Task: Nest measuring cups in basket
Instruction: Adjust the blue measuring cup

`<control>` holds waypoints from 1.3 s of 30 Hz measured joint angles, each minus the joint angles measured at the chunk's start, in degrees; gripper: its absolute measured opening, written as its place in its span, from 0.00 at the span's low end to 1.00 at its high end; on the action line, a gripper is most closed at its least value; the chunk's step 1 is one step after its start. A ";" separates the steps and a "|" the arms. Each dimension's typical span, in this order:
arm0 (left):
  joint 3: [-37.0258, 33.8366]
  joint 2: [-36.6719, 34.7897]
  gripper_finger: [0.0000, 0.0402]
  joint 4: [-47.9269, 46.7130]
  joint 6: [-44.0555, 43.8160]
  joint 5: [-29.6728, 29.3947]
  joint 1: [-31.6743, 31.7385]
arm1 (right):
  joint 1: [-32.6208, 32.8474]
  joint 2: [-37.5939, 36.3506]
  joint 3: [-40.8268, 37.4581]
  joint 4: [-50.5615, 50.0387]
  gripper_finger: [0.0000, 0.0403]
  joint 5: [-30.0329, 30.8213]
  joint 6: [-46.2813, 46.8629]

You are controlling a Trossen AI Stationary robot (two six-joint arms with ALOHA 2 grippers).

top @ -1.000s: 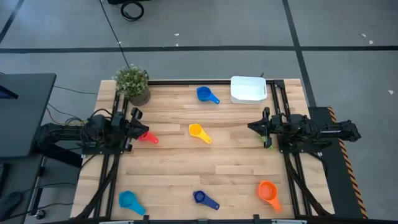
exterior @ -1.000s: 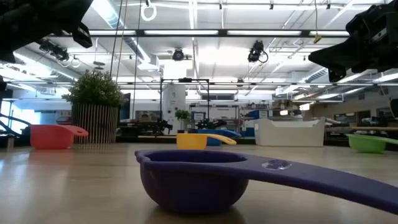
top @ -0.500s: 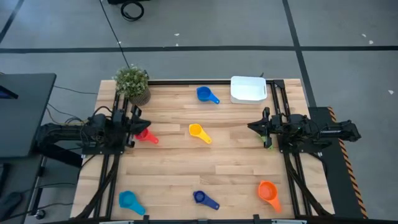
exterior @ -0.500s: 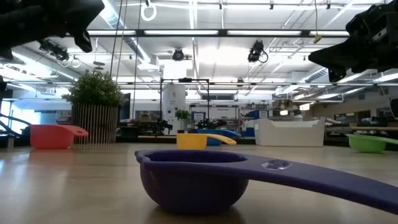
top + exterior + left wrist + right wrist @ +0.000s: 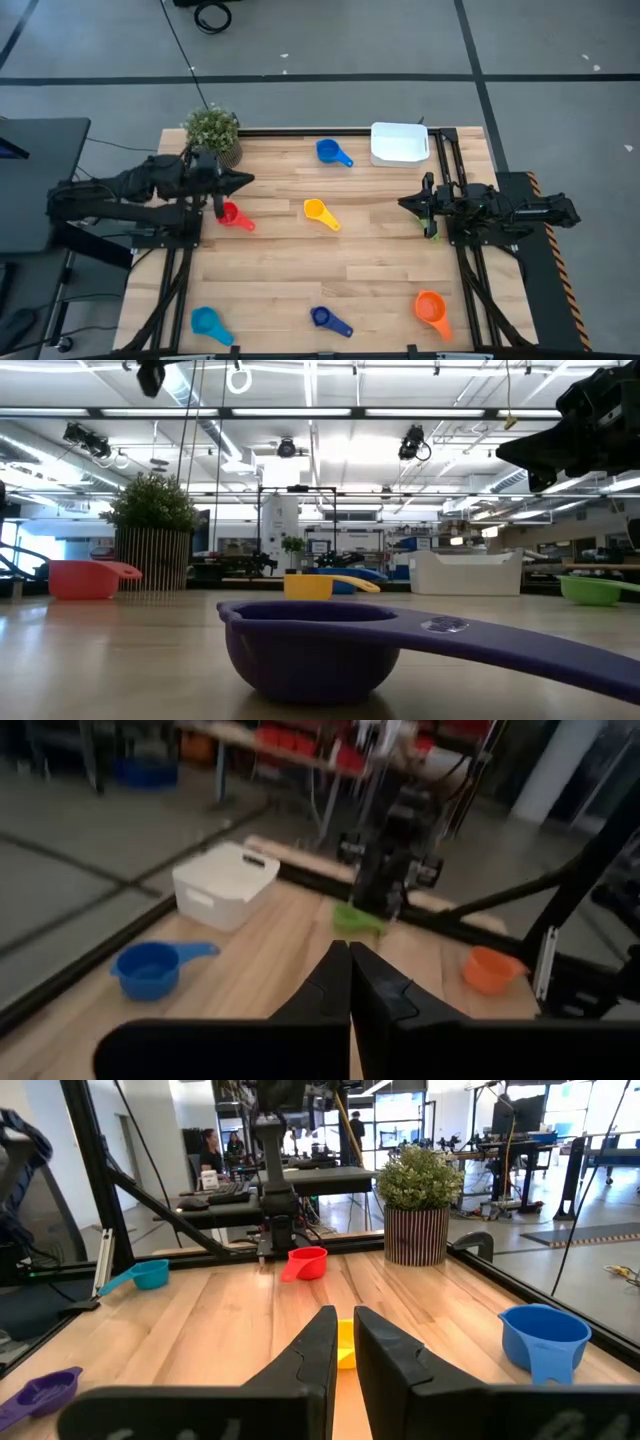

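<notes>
Above red cup (image 5: 229, 213), left pincer (image 5: 246, 179) closed, empty; right pincer (image 5: 404, 205) near-closed, empty, beside green cup (image 5: 431, 231).

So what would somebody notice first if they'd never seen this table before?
Probably the bright measuring cups scattered all over the wooden table: blue cup at the back, yellow cup mid-table, red cup at the left, orange cup front right. Next, the two dark arms at either side: the left claw, shut and empty, sits above the red cup. The white basket sits empty at the back, near the blue cup.
</notes>
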 joint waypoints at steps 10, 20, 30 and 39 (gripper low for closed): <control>25.40 21.88 0.00 -26.77 -1.16 6.85 -0.11 | 0.01 0.00 -0.01 0.02 0.11 -0.01 0.02; 41.65 35.22 0.00 -36.07 -1.33 10.08 -2.95 | 0.01 0.00 -0.01 8.35 0.11 -0.59 6.31; 45.26 39.63 0.00 -38.10 -7.59 6.96 -3.96 | 0.12 0.00 3.55 12.88 0.10 -6.97 10.33; 45.28 43.37 0.10 -39.04 -6.83 0.15 0.08 | 0.12 1.03 12.29 4.71 0.04 -5.92 9.31</control>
